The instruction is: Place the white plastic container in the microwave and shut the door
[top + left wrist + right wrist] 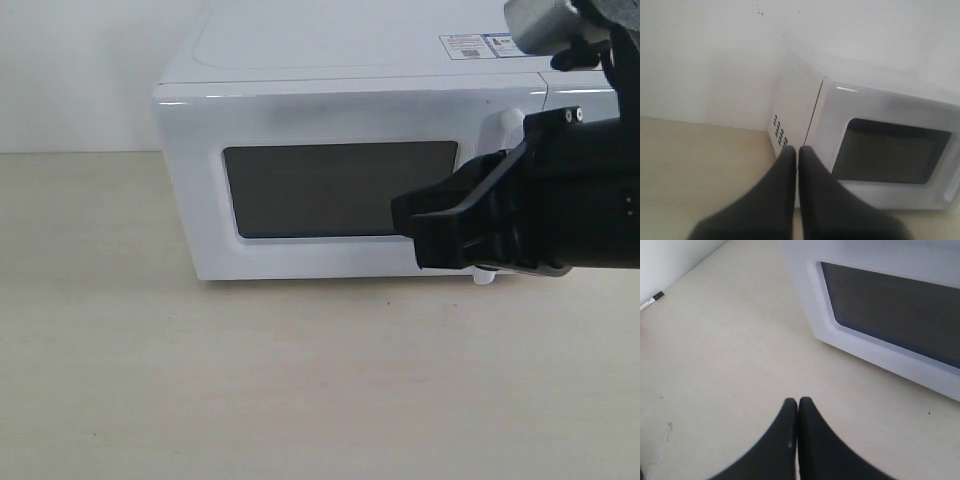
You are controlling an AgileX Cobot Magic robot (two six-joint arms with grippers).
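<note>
The white microwave (330, 60) stands on the table with its door (340, 190) shut flat against the front. No white plastic container shows in any view. My right gripper (408, 232) is shut and empty, level with the right end of the dark window, and it hides most of the door's handle (508, 122). In the right wrist view the right gripper (798, 401) hovers over bare table in front of the door (890, 305). My left gripper (798, 149) is shut and empty, well away from the hinge-side corner of the microwave (790, 115).
The pale wooden table (250, 380) stretches in front of the microwave. A pen (651, 301) lies near the wall at the table's edge. A white wall (705, 55) rises behind the microwave, and a label sticker (480, 45) sits on its top.
</note>
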